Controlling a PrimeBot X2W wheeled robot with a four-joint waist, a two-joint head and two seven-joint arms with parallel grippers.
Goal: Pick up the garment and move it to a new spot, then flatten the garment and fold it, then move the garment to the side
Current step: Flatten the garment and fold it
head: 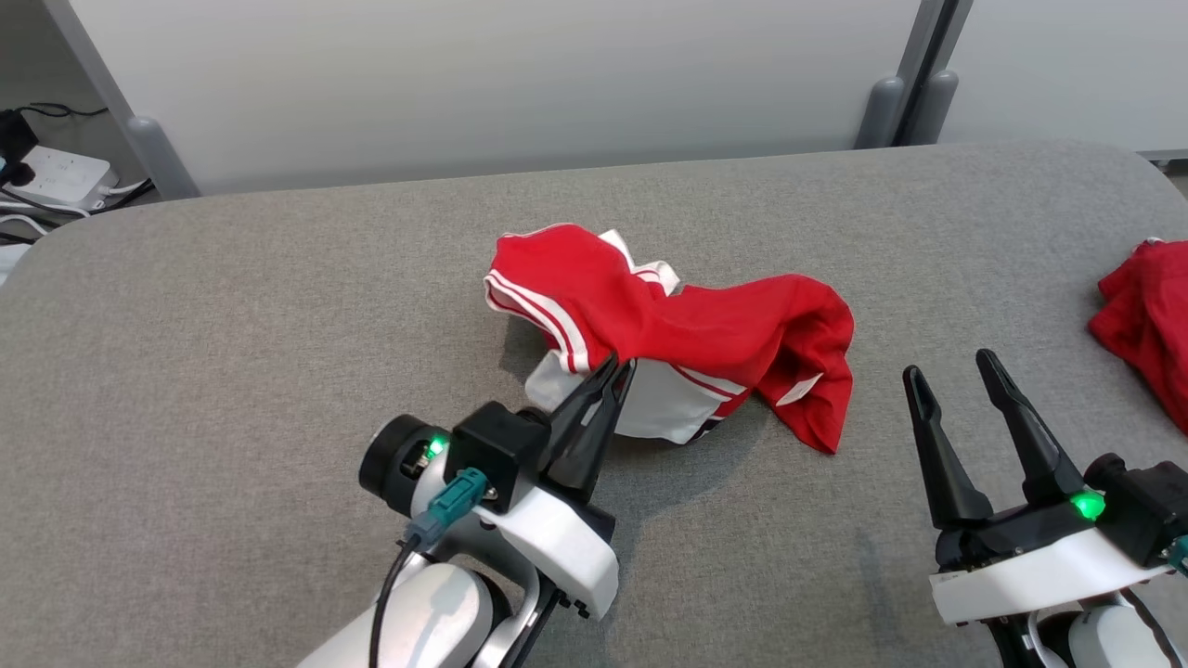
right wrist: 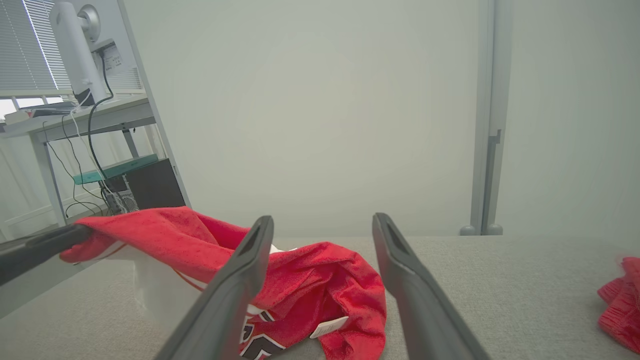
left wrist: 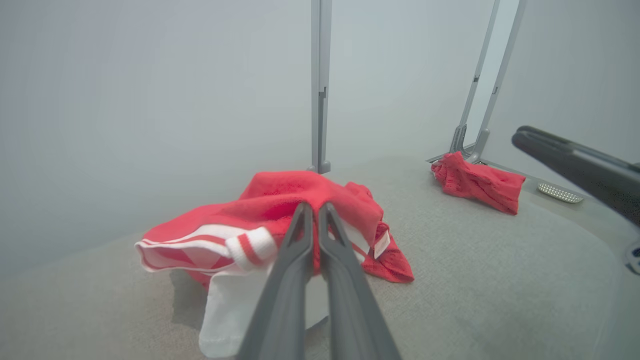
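Observation:
A crumpled red and white garment lies in the middle of the grey table. My left gripper is shut on the garment's near edge, where red cloth folds over white. In the left wrist view its two fingers meet on the red cloth, and the garment bunches around them. Off to the right my right gripper stands open with nothing in it, apart from the cloth. From the right wrist view the garment shows behind the spread fingers.
A second red cloth lies at the table's right edge, also seen as a red cloth in the left wrist view. Pale partition panels stand behind the table. A power strip with cables sits at the far left.

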